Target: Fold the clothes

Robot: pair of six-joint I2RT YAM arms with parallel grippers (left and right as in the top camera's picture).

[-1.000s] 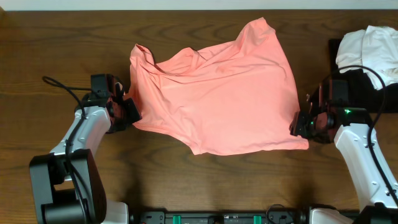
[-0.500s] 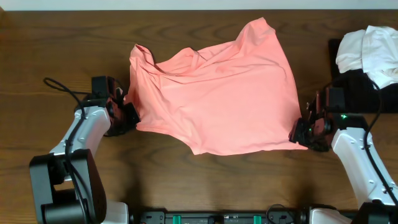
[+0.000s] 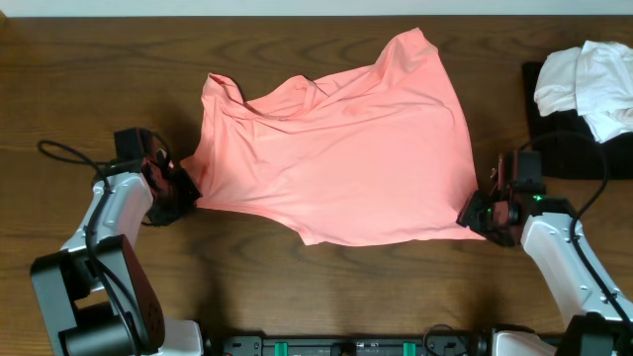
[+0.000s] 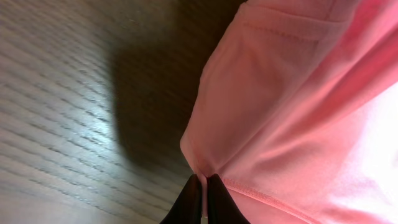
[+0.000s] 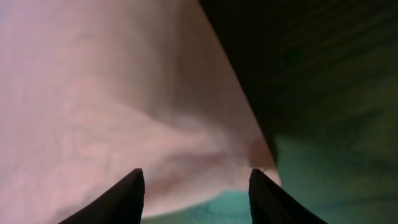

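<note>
A salmon-pink shirt (image 3: 336, 158) lies spread and rumpled across the middle of the wooden table. My left gripper (image 3: 186, 188) is shut on the shirt's left hem, pinching a fold of pink cloth (image 4: 261, 124) between its fingertips (image 4: 204, 182). My right gripper (image 3: 473, 216) is at the shirt's lower right corner. Its fingers (image 5: 196, 177) are open, with the pink cloth's edge (image 5: 124, 93) lying between and ahead of them, not pinched.
A pile of white clothes (image 3: 591, 79) lies on a black mat (image 3: 569, 148) at the far right edge. Cables trail from both arms. Bare dark wood (image 3: 99, 79) surrounds the shirt.
My left gripper has pulled the shirt's left edge further left, stretching the cloth. My right gripper has shifted slightly down at the shirt's lower right corner.
</note>
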